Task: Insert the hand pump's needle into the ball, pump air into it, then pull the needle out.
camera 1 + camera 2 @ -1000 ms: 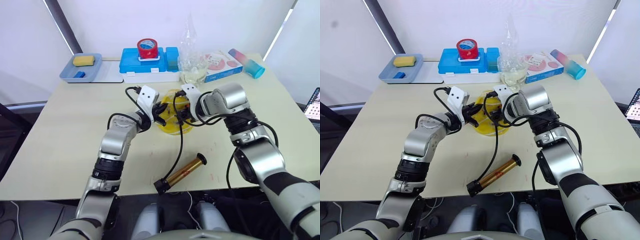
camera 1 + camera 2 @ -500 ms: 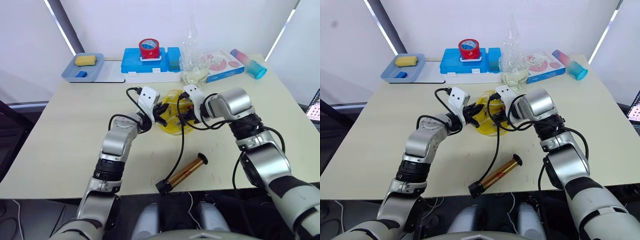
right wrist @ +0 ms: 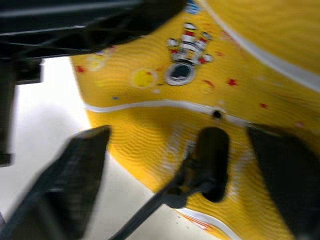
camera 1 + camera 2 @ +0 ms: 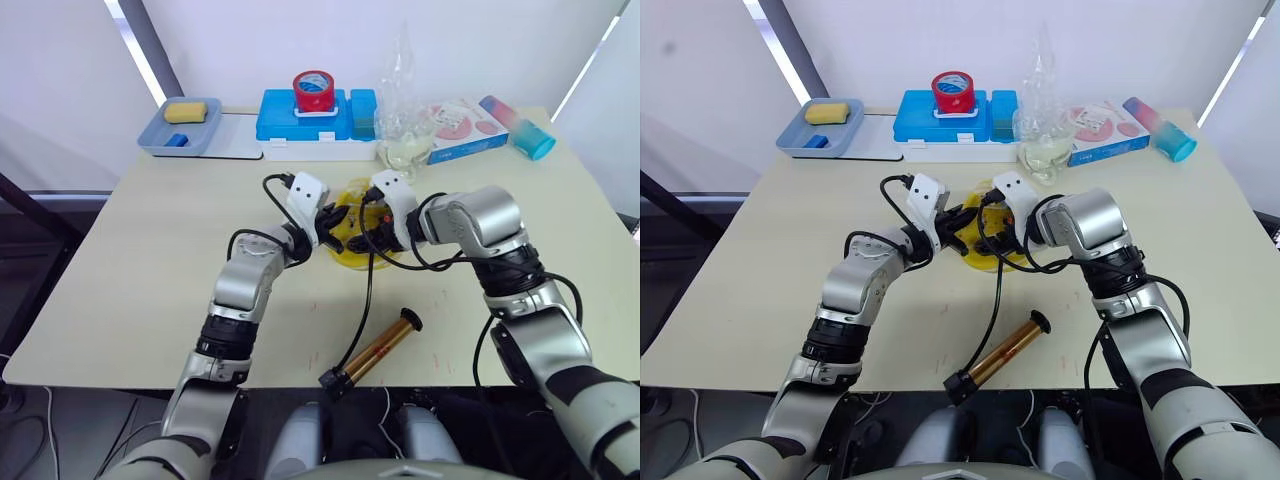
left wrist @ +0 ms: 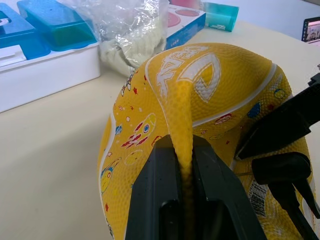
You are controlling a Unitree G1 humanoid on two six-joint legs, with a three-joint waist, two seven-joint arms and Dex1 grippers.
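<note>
Ball: I am seeing the yellow ball (image 4: 356,238) sagging flat near the middle of the worktop (image 4: 140,270), between my two claws.
Left claw: the left claw (image 5: 184,165) is pinching a raised fold of the ball's skin, its two black fingers (image 5: 159,195) pressing on either side of the yellow ridge (the left wrist view is showing this plainly).
Right claw: the right claw (image 3: 185,165) is sitting at the ball's right side with its fingers (image 3: 75,170) standing spread apart; the black fitting is lying between them, and neither finger is touching it.
Needle: the needle (image 3: 211,161) is showing as a small black fitting lying against the ball, just below a tiny dark hole (image 3: 216,114) on a white seam; I cannot tell whether the pin itself is inside the ball.
Hose: the thin black hose (image 4: 366,300) is running from the ball down across the worktop to the pump.
Hand pump: the hand pump (image 4: 376,350) is lying on its side near the front edge of the worktop, well apart from the ball, with no claw touching it.
Back of the worktop: a blue box (image 4: 318,112) with a red tape roll (image 4: 313,90) on top is standing behind the ball, with a clear plastic bag (image 4: 405,110) just to its right.
</note>
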